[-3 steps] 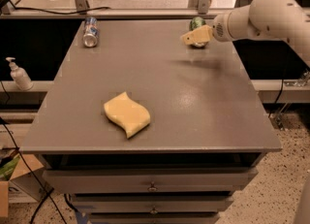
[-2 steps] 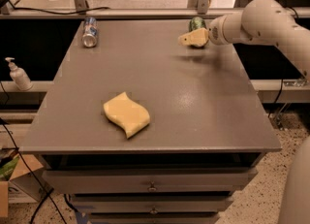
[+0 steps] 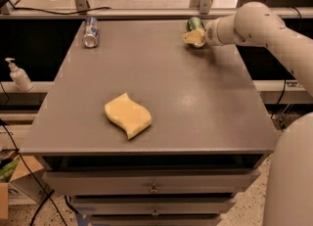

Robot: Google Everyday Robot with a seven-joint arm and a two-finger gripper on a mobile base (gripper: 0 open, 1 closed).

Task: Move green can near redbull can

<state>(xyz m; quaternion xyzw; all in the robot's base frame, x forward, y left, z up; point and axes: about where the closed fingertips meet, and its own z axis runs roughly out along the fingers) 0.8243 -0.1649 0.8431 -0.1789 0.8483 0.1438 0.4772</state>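
Observation:
The green can point(image 3: 195, 24) lies at the far right of the grey table point(image 3: 195, 98), partly hidden behind my gripper. My gripper point(image 3: 194, 37), with pale yellow fingers, is right at the can's near side, at the end of the white arm point(image 3: 254, 24) that reaches in from the right. The redbull can point(image 3: 90, 32), blue and silver, lies on its side at the far left of the table, well apart from the green can.
A yellow wavy sponge point(image 3: 127, 115) lies on the near left part of the table. A white pump bottle point(image 3: 19, 76) stands on a shelf to the left. Metal posts and a rail run behind the table. Drawers sit below the front edge.
My gripper and arm have moved a little to the left and down, closing in on the green can. The green can has shifted slightly left; the redbull can and sponge have not moved.

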